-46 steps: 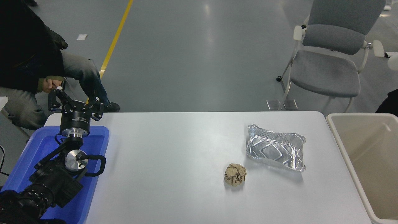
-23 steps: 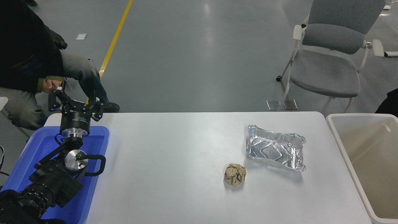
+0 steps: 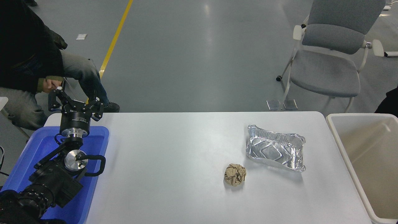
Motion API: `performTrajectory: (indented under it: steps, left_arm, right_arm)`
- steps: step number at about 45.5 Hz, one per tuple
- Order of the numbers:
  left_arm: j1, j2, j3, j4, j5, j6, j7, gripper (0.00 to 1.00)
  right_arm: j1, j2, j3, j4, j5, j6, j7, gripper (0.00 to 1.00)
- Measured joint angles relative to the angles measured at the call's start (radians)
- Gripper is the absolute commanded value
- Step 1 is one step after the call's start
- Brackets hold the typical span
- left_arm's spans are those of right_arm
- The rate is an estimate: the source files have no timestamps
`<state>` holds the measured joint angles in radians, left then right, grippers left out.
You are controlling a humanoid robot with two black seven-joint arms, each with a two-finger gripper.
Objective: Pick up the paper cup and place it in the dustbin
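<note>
We see the left arm parked at the lower left, stretched over the blue tray (image 3: 37,146), and the left gripper (image 3: 75,101) at its end reaches just past the tray's far edge with its fingers spread wide and nothing between them. The right arm does not appear in this view. The white table (image 3: 174,174) carries two loose things toward its right half: a crumpled brown paper ball (image 3: 235,175) nearer to us, and a silver foil tray (image 3: 275,147) just beyond and to the right of it, the two lying near each other but apart. The dustbin (image 3: 342,146), a large beige tub, stands against the table's right edge; the part of its inside that we can make out shows only bare walls, and its lower end is cut off by the picture's border. We find no paper cup anywhere on the table or in the visible part of the tub. Beyond the far left corner a seated person (image 3: 28,62) rests a hand on a knee, and a grey chair (image 3: 326,68) stands on the floor at the far right.
</note>
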<state>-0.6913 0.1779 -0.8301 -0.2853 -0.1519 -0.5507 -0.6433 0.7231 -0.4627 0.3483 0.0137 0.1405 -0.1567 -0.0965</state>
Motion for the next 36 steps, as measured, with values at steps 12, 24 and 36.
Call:
performTrajectory:
  steps: [12,24,36]
  left_arm:
    - [0.000,0.000,0.000,0.000,0.000,0.000,-0.001,0.99]
    - [0.000,0.000,0.000,0.000,0.000,0.000,-0.001,0.99]
    - [0.000,0.000,0.000,0.000,0.000,0.000,-0.001,0.99]
  right_arm:
    - [-0.065,0.035,0.014,-0.001,0.017,-0.006,0.002,0.00]
    - [-0.096,0.061,0.027,-0.001,0.022,-0.008,0.005,1.00]
    - [-0.105,0.068,0.053,0.000,0.023,0.000,0.007,1.00]
